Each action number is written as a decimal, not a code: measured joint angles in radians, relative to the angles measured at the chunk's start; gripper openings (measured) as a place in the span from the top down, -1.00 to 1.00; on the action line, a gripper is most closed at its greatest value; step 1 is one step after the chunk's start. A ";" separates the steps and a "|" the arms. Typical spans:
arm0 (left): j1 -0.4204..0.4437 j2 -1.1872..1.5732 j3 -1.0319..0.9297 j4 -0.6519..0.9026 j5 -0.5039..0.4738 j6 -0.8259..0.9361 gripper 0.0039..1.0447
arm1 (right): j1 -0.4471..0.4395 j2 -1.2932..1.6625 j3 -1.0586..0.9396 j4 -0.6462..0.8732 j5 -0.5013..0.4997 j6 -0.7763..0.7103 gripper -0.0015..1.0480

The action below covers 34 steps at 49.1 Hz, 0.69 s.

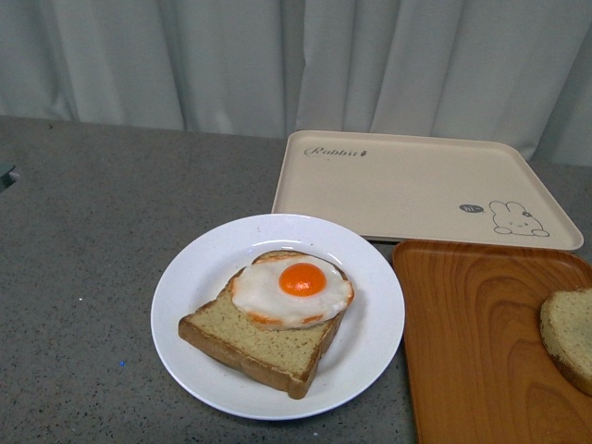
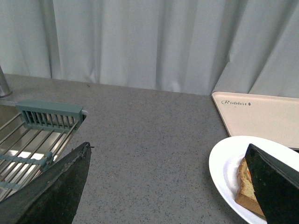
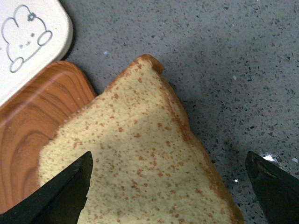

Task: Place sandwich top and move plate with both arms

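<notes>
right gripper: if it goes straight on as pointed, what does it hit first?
The sandwich top. The right gripper is open and aimed at the slice's speckled face. The slice lies partly on the orange wood-grain tray. How far off it is can't be told from the wrist view.

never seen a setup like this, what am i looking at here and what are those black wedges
It is a two-armed robot. The front picture comes from a camera on its body; the other two from cameras on its wrists. The black wedges are each arm's open fingers: left fingers, right fingers. Nothing is held. On the grey speckled counter sit a round white plate with an egg-topped bread slice, a beige rabbit tray, and an orange wood-grain tray bearing a plain tan bread slice.
</notes>
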State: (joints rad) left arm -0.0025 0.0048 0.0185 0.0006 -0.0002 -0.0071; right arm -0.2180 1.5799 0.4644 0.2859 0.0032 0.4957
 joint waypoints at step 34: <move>0.000 0.000 0.000 0.000 0.000 0.000 -0.88 | -0.017 0.102 0.046 0.026 -0.015 -0.042 -0.83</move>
State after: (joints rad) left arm -0.0029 0.0048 0.0185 0.0006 -0.0002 -0.0071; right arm -0.2352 1.6817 0.5102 0.3122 -0.0116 0.4534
